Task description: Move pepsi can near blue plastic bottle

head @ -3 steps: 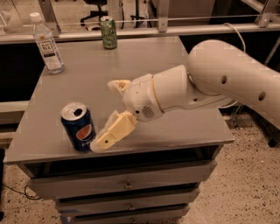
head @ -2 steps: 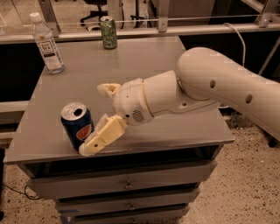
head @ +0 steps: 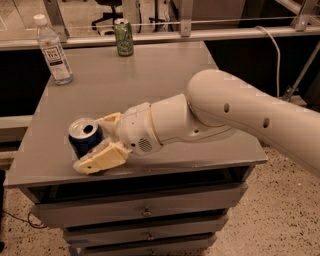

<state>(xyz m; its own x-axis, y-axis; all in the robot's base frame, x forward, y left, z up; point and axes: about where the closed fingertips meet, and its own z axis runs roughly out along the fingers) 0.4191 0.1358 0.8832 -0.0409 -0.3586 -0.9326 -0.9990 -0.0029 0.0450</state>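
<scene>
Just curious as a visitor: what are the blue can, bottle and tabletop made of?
Pepsi can, at the end effector by the table's front edge: likely aluminium, shiny silver top. Blue plastic bottle: clear, see-through plastic. Table: matte grey, perhaps laminate.

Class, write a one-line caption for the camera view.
Robot hand at the pepsi can, front left; blue plastic bottle far left.

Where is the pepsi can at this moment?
In the camera view, the pepsi can stands at the front-left corner of the table, the gripper at its right side.

Office-lab: drawer cabinet (head: 145, 212), swivel chair (head: 107, 9) beyond rail (head: 225, 34); fingers (head: 100, 159) flank pepsi can (head: 82, 139).
</scene>
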